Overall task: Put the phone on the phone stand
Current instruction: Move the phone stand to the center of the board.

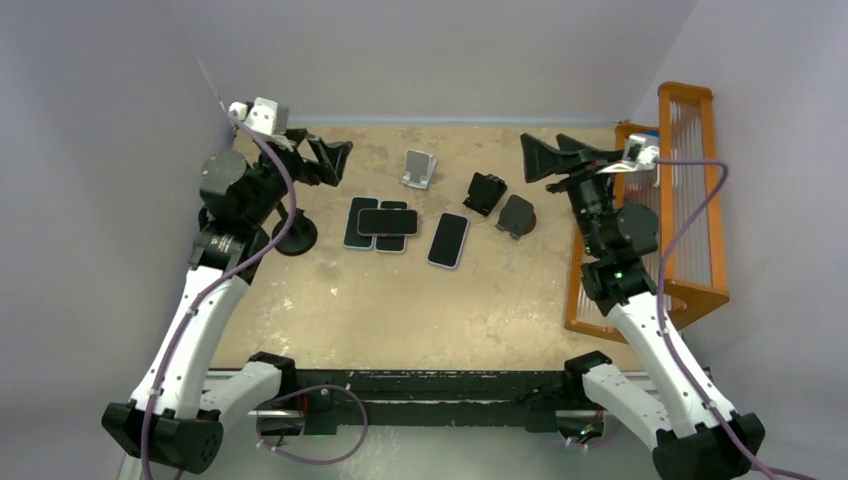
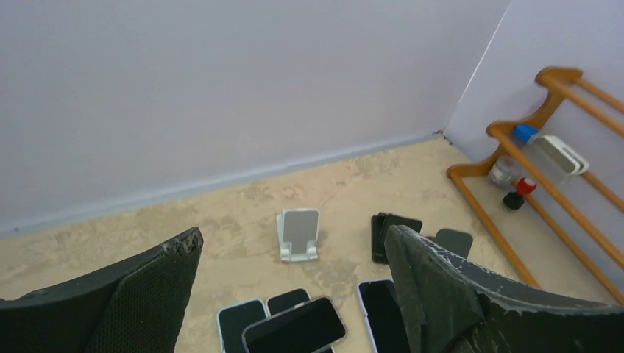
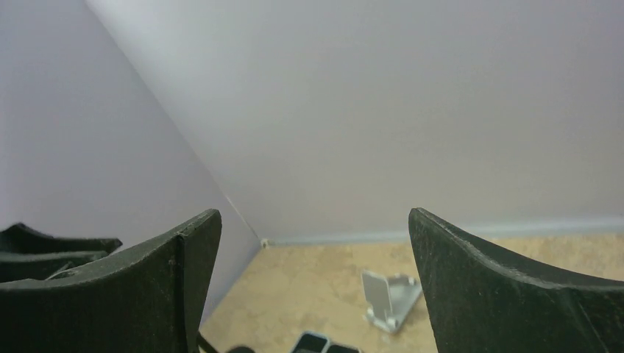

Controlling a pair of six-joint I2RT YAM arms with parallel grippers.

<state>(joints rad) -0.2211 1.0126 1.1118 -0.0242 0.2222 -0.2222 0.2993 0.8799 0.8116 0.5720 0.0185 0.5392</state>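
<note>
A silver phone stand [image 1: 419,168] [image 2: 299,232] [image 3: 386,298] stands upright and bare near the back of the tan table. In front of it lie three dark-screened phones [image 1: 380,225] in a pile, the top phone [image 2: 294,329] lying crosswise. A single phone [image 1: 448,240] [image 2: 383,312] lies flat to their right. My left gripper [image 1: 338,163] [image 2: 294,234] hovers open at the back left, above and left of the pile, holding nothing. At the back right my right gripper [image 1: 528,158] [image 3: 313,213] is open and raised, also holding nothing.
Two black stands [image 1: 485,192] [image 1: 516,215] sit right of the silver one. A wooden rack [image 1: 690,200] [image 2: 559,147] with small items lines the right wall. A black round base [image 1: 293,235] sits by the left arm. Walls close the back and sides.
</note>
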